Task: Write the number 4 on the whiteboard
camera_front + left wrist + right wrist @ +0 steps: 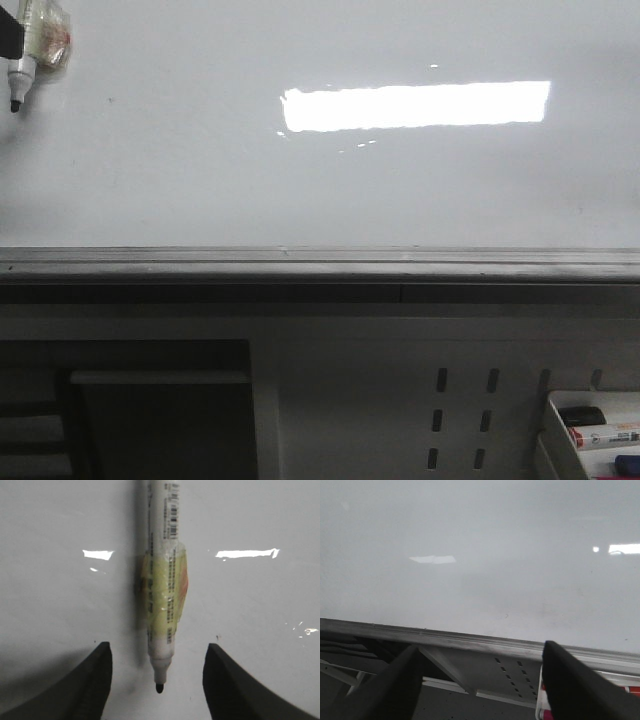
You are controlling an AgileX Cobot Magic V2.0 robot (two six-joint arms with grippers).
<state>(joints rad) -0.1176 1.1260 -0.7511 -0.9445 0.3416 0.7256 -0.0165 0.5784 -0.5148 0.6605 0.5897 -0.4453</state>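
Observation:
The whiteboard [200,180] fills the upper front view, glossy white, with a bright rectangular reflection and a grey bottom rail [320,262]. No number 4 shows on it in any view. A white marker [18,80] with a black tip and yellowish tape round its barrel hangs at the board's top left. In the left wrist view the marker [162,595] lies along the middle of my left gripper [157,652], whose fingers stand wide apart and clear of it. I cannot tell whether the tip touches the board. My right gripper [480,652] is open and empty below the rail [470,641].
A small white tray [552,425] holding markers sits at the lower right, below the rail. A perforated grey panel [460,410] and a dark recess [160,420] lie under the board.

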